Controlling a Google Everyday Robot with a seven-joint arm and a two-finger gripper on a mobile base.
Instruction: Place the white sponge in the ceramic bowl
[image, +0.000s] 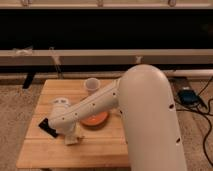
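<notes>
The ceramic bowl (96, 120) is orange-red inside and sits mid-table, partly covered by my white arm. My gripper (72, 138) hangs at the end of the arm, low over the wooden table (107, 150), just front-left of the bowl and outside its rim. The white sponge does not show as a separate object; it may be hidden under the gripper or arm.
A small white cup (91, 85) stands behind the bowl. A flat black slab (47, 127) lies at the table's left, close beside the gripper. My bulky upper arm (150, 115) covers the table's right side. Carpet surrounds the table; cables lie at the right (192, 100).
</notes>
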